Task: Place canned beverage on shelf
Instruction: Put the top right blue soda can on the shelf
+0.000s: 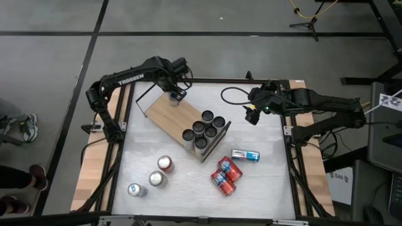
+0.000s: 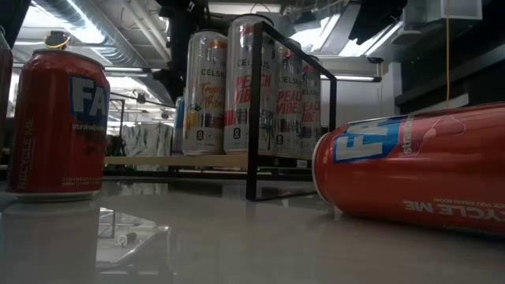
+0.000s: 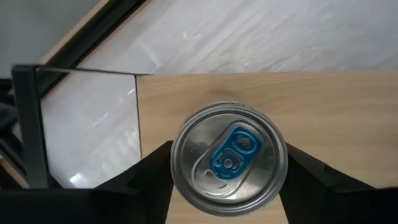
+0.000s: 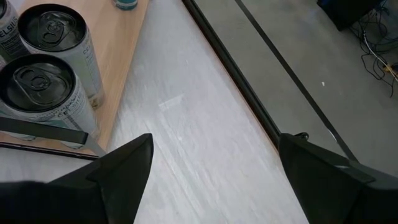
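The shelf (image 1: 169, 113) is a light-wood board on a black wire frame and lies slantwise across the white tabletop. A silver-topped can with a blue tab (image 3: 229, 163) stands upright on the board's far left end (image 3: 323, 112). My left gripper (image 1: 175, 95) points down over that can, one finger on each side of it. Several tall dark-topped cans (image 1: 204, 129) stand bunched at the shelf's right end. My right gripper (image 4: 211, 162) hangs open above the bare tabletop, right of the shelf. My left gripper comes from above, pointing down, with its two fingers (image 3: 146, 171) against opposite sides of the can's wall (image 3: 177, 155). The can's top hides the fingertips. The can stays upright, and its base looks set on the shelf board.
Three cans stand near the front left (image 1: 157, 179). A silver and blue can (image 1: 245, 156) and two red cans (image 1: 225, 174) lie on their sides at front right. In the low view one red can stands (image 2: 59, 122) and another lies (image 2: 418, 170) close by.
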### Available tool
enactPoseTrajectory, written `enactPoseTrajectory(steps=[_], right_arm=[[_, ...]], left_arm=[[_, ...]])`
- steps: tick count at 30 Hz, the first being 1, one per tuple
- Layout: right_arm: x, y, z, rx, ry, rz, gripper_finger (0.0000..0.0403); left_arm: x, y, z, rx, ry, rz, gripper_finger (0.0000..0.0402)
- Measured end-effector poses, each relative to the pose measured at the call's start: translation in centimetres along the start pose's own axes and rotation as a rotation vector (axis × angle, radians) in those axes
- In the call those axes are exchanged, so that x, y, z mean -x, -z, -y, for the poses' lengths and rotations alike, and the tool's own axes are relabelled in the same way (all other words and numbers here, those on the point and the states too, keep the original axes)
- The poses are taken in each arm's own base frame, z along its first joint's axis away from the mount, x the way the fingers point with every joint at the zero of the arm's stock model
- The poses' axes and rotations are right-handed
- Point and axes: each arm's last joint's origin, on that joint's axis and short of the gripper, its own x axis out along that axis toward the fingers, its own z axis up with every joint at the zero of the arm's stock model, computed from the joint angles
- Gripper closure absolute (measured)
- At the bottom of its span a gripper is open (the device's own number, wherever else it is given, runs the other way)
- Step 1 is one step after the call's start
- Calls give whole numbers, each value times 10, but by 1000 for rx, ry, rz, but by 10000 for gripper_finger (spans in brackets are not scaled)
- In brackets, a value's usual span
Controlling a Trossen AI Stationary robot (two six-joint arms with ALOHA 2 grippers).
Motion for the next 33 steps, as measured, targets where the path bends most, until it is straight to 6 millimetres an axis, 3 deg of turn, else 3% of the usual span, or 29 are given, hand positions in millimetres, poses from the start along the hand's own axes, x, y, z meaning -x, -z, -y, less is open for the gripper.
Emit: enactPoseTrajectory(steps=[17,33], right_arm=[[0,0,0,0,0,0,61],[0,0,0,-1,0,0,61]], left_arm=[[-4,-8,-26,-294,35,-16,179],[-7,-13,-50,-292,42,-29,179]])
